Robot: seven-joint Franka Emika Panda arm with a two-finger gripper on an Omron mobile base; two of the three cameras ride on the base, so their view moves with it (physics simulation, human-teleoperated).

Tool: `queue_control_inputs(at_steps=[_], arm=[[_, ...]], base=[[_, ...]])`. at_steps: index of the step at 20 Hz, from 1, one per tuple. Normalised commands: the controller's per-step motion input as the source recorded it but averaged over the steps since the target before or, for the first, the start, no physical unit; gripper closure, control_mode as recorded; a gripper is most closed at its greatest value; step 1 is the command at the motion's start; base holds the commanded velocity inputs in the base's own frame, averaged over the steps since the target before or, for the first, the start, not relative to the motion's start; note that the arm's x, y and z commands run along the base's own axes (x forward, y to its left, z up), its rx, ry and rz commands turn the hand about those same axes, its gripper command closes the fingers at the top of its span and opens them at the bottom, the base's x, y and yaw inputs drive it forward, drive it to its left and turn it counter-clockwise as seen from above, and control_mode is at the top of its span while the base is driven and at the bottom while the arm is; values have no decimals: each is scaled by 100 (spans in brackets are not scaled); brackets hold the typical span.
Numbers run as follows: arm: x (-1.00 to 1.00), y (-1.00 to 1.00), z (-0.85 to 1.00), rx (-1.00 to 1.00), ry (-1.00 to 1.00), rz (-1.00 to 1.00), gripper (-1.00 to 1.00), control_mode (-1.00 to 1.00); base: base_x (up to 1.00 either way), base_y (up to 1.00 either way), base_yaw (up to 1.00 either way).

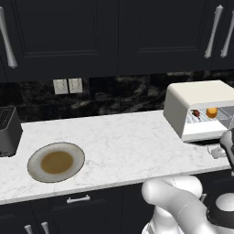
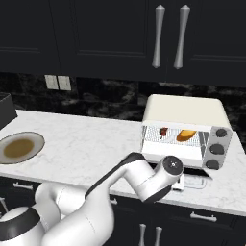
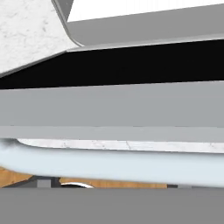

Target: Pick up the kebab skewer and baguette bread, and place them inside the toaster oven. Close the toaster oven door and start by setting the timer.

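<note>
I have the arm reaching low in front of the toaster oven [image 2: 185, 129], its wrist at the table [image 1: 119, 137] edge. The gripper [image 2: 192, 182] sits just below and in front of the oven's mouth, at the lowered toaster oven door [image 2: 194, 174], which lies folded down flat toward me, roughly level with the table edge. In the hand view a pale rounded handle bar [image 3: 113, 162] runs across right in front of the gripper, with the door's grey frame [image 3: 112, 111] beyond it and the oven's cream body above that. The fingertips themselves are not clear in any view, but I take the gripper as spread wide, with nothing clamped; whether it touches the handle bar I cannot tell. Up and behind the gripper, inside the oven on the wire rack [image 2: 173, 139], the kebab skewer [image 2: 164, 131] lies toward the left and the baguette bread [image 2: 186, 136] just beside it to the right, apart from each other. The three dark knobs [image 2: 217, 149] stand on the oven's right panel, above and right of the gripper. Far to the gripper's left on the table lies a plate [image 1: 75, 153] with a brownish centre, and farther left still a dark slot toaster [image 1: 8, 131]. Dark cabinets [image 1: 114, 36] hang above.
</note>
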Motion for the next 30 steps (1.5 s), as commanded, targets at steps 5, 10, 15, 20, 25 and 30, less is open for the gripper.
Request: queue_control_inputs(at_steps=[5, 10, 15, 20, 25, 30], arm=[[100, 27, 40, 0, -8, 1, -100, -100], [100, 39, 39, 0, -21, 0, -100, -100], [100, 45, 32, 0, -24, 0, -100, -100], [100, 15, 44, -1, -7, 0, -100, -100], [92, 0, 54, -4, 7, 0, -100, -100], [57, 0, 26, -6, 12, 0, -100, -100]], base=[[0, 0, 0], [0, 0, 0], [0, 0, 0], [0, 0, 0], [0, 0, 0], [0, 0, 0]])
